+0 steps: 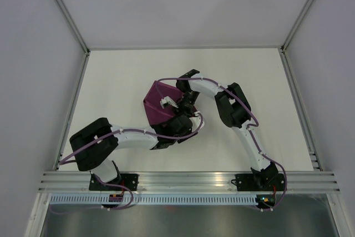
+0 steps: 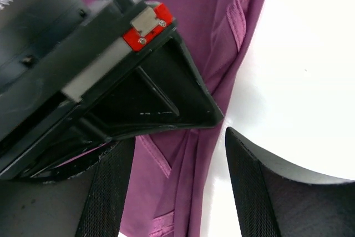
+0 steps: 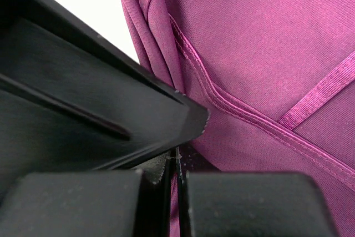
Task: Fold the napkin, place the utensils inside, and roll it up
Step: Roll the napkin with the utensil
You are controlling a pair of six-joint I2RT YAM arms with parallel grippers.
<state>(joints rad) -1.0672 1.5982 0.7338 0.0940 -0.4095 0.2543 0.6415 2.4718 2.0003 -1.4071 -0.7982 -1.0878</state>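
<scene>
Both arms meet over the middle of the white table (image 1: 111, 81), right on the napkin (image 1: 156, 106)! The magenta-purple cloth lies at the centre, bunched into an uneven, angular shape with a ridge running across it, and both claws crowd its right edge.

The left gripper (image 1: 178, 116) comes in from the near left, with its fingers well apart. In the left wrist view, its two dark fingers (image 2: 108, 192) straddle a folded, hemmed strip of the napkin (image 2: 211, 20), and bare table shows to the right of the strip. Nothing is pinched between them. Just above, the right gripper (image 2: 213, 116) pushes its black wedge-shaped tip in, a red tag on its body.

The right gripper (image 1: 182, 102) reaches in from the far right, fingers together. In its own wrist view the pads (image 3: 244, 203) are pressed tight, and a thin sliver of purple shows in the seam between them, so it looks clamped on a fold of the napkin (image 3: 266, 43). Stitched hems (image 3: 321, 90) cross the fabric just beyond, and a black wedge-shaped finger fills the left of that view.
</scene>
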